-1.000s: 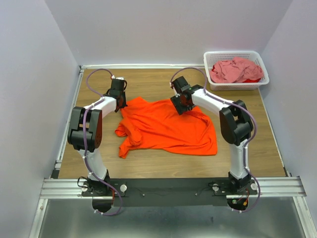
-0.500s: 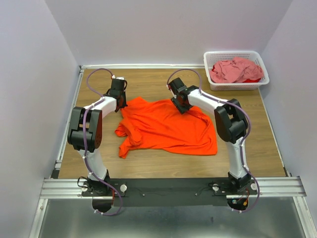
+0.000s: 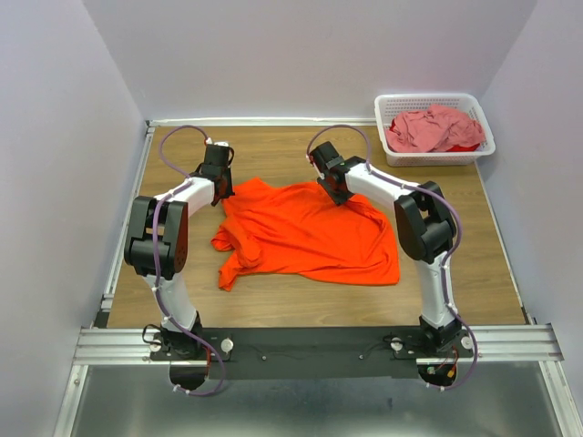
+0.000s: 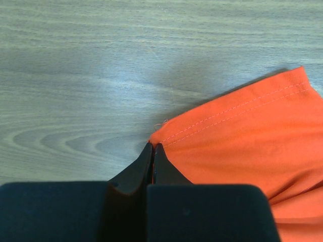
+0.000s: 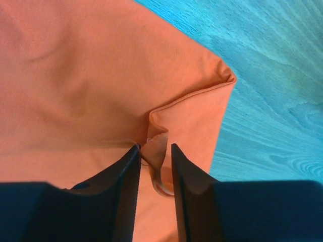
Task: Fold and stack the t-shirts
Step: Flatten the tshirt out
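The bright orange t-shirt (image 3: 310,237) lies spread and rumpled on the wooden table, its left sleeve bunched. My left gripper (image 3: 221,191) is at the shirt's far left corner; in the left wrist view it (image 4: 152,145) is shut on the stitched hem corner of the orange cloth (image 4: 242,146). My right gripper (image 3: 335,191) is over the shirt's far edge. In the right wrist view it (image 5: 154,146) is slightly open, with a raised fold of the orange cloth (image 5: 75,75) standing between the fingers. The dusty pink t-shirt (image 3: 428,127) lies crumpled in the basket.
The white lattice basket (image 3: 428,97) stands at the far right corner of the table. Grey walls close in the left, back and right sides. Bare wood (image 3: 273,150) shows beyond the shirt and to the right of it.
My right gripper has shifted a little toward the far left along the shirt's far edge. The left arm and the shirt's outline have hardly moved.
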### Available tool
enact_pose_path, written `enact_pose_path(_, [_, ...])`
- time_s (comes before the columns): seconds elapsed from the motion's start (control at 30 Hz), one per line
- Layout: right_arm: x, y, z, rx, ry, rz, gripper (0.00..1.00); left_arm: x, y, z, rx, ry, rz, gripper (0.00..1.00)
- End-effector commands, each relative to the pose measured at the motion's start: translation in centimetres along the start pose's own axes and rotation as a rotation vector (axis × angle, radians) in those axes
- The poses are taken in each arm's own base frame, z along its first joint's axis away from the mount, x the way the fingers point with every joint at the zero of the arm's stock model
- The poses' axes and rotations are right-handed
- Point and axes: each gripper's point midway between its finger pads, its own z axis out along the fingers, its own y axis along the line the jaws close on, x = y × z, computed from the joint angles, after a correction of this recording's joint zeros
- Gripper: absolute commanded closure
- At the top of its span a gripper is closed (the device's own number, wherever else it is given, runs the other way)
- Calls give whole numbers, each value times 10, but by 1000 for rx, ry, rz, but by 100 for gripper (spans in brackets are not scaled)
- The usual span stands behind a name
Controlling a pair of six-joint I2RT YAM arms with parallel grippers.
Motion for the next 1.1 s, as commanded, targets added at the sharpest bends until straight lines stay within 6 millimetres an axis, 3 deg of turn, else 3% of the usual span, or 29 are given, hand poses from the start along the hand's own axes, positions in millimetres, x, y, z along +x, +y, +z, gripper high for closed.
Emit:
enact_pose_path(0.0, [-8, 4, 3, -4, -14, -9, 67, -14, 0, -8, -5, -49, 3, 100])
enact_pose_path(0.13, [-12, -2, -4, 17, -28, 11, 75, -15, 2, -10, -15, -54, 2, 100])
enact_pose_path(0.33, [-21, -35, -21, 162, -49, 12, 92, -28, 10, -25, -50, -88, -11, 100])
enact_pose_path(0.47, [-31, -53, -36, 209, -84, 48, 99, -49, 19, -42, -70, -137, -67, 100])
enact_pose_path(0.6, [-47, -81, -61, 278, -142, 99, 99, -94, 32, -66, -88, -229, -140, 100])
enact_pose_path(0.63, [-57, -99, -76, 322, -175, 127, 99, -109, 37, -76, -99, -266, -156, 100])
enact_pose_path(0.7, [-63, -129, -92, 387, -202, 177, 99, -144, 43, -101, -107, -351, -182, 100])
enact_pose_path(0.73, [-76, -146, -113, 407, -256, 222, 99, -157, 51, -109, -119, -380, -196, 100])
enact_pose_path(0.77, [-80, -158, -123, 419, -280, 248, 99, -184, 54, -130, -114, -444, -216, 100])
enact_pose_path(0.83, [-87, -184, -144, 441, -332, 307, 99, -211, 69, -160, -137, -516, -239, 100])
enact_pose_path(0.87, [-95, -200, -169, 460, -389, 343, 99, -236, 74, -187, -139, -588, -258, 100])
enact_pose_path(0.97, [-102, -227, -206, 496, -465, 382, 99, -277, 97, -259, -172, -752, -288, 100])
enact_pose_path(1.0, [-104, -239, -232, 511, -517, 411, 99, -285, 104, -288, -186, -810, -297, 100])
enact_pose_path(1.07, [-107, -248, -258, 517, -577, 433, 99, -297, 112, -332, -202, -903, -293, 100])
